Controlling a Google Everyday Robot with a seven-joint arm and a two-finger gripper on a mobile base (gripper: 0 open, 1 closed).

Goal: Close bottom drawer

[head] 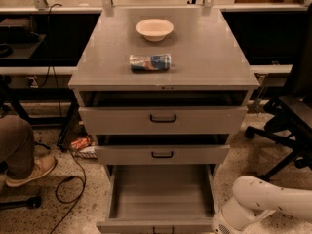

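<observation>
The bottom drawer of the grey metal cabinet is pulled far out, its deep tray bare inside. Its front panel runs along the lower edge of the camera view, with the black loop handle cut off by the frame. The middle drawer and top drawer stand slightly open above it. My white arm reaches in from the lower right, its end beside the drawer's right front corner. The gripper itself is below the frame and out of view.
A white bowl and a lying can rest on the cabinet top. A person's leg and shoe and cables are on the floor at left. An office chair base stands at right.
</observation>
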